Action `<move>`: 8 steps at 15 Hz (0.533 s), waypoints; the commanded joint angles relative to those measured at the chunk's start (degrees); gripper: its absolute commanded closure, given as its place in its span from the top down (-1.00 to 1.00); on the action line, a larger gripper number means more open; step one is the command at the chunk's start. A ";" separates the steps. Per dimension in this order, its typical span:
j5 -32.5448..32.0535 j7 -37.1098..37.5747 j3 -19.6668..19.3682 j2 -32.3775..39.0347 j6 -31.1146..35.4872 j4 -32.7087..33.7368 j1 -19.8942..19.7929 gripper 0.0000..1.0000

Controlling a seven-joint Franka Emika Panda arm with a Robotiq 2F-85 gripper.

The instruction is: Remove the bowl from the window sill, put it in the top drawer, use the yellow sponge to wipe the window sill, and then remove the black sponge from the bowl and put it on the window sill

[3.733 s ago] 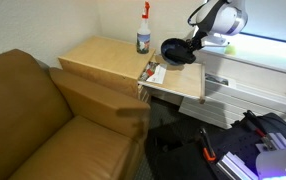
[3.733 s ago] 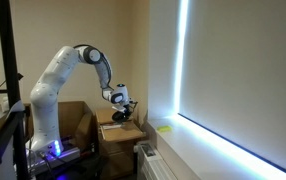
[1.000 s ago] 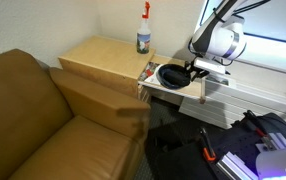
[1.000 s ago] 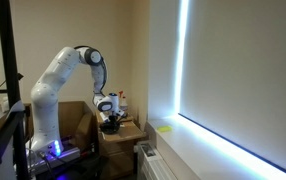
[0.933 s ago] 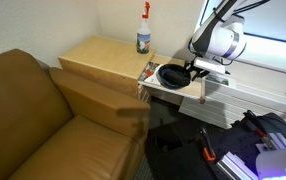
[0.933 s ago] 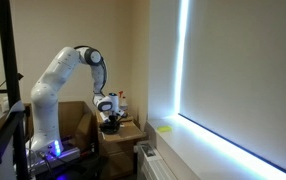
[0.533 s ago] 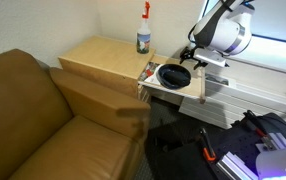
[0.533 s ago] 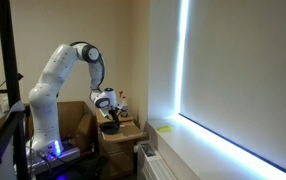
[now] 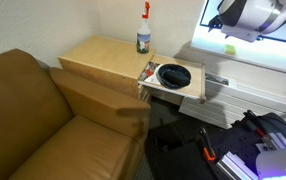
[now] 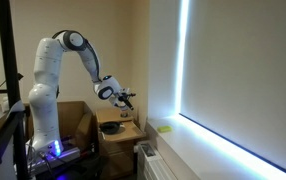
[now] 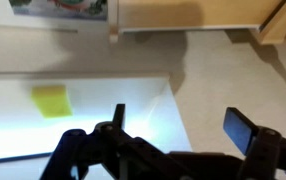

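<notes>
The dark blue bowl (image 9: 173,75) rests in the pulled-out top drawer (image 9: 188,92) of the light wooden cabinet, and it also shows in an exterior view (image 10: 111,127). Its inside looks dark, so I cannot make out the black sponge. My gripper (image 9: 219,24) hangs high above and to the side of the bowl, open and empty. In the wrist view the gripper (image 11: 179,125) spreads wide over the edge of the bright white window sill (image 11: 93,125). The yellow sponge (image 11: 51,100) lies on the sill away from the fingers, also visible in an exterior view (image 10: 165,127).
A spray bottle (image 9: 143,30) stands on the cabinet top (image 9: 98,55) behind the drawer. A brown couch (image 9: 33,115) sits beside the cabinet. A radiator (image 9: 253,90) runs below the sill, and clamps sit on my black stand.
The gripper opened and let go of the bowl in the drawer, then rose up and away toward the window sill. The bowl stays in the drawer.
</notes>
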 commanded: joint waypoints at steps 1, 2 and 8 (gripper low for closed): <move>-13.91 9.33 8.77 -3.60 -0.25 -0.20 -8.31 1.00; -7.76 4.39 2.04 -2.92 -0.80 1.11 -3.43 1.00; -3.99 1.54 -3.67 -0.90 -0.57 8.84 -0.91 1.00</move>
